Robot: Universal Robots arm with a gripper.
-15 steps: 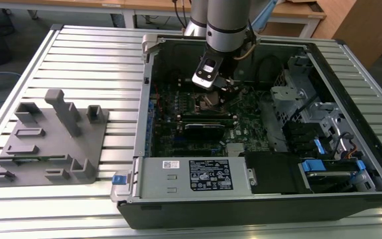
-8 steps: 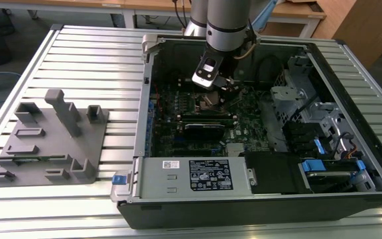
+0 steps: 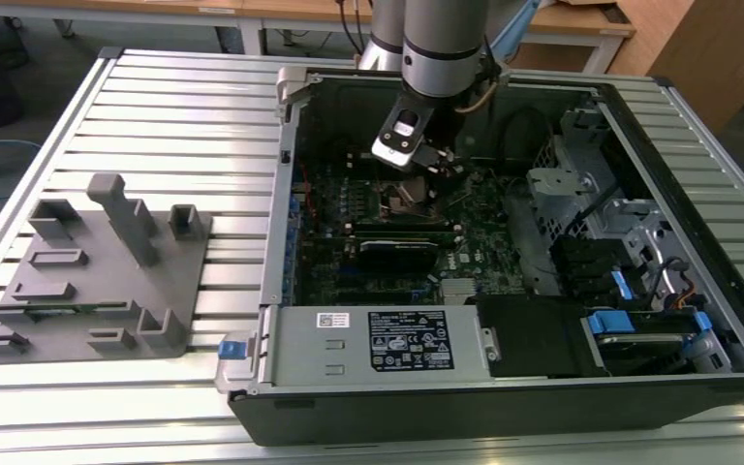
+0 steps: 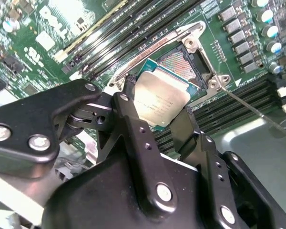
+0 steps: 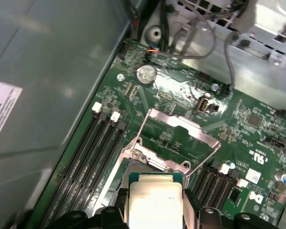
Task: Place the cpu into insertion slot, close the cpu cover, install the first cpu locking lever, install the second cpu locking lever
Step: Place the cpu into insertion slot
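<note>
My gripper (image 4: 157,112) is shut on the cpu (image 4: 162,98), a pale silver square chip on a green edge, pinched by its two sides between the black fingers (image 4: 128,119). In the second wrist view the cpu (image 5: 155,200) hangs tilted just above the insertion slot (image 4: 181,64), whose coppery contact field shows beyond the chip. The cpu cover (image 5: 181,126) stands raised open behind the slot, and thin wire levers (image 5: 142,126) are swung up beside it. In the exterior view the gripper (image 3: 414,160) sits low inside the open computer case (image 3: 682,242), over the motherboard.
Black memory slots (image 4: 109,33) run along both sides of the socket. A grey power-supply box (image 3: 372,339) lies at the case's near edge, and a drive cage (image 3: 579,194) stands at the exterior view's right. A grey fixture (image 3: 101,262) rests on the slatted table (image 3: 191,107).
</note>
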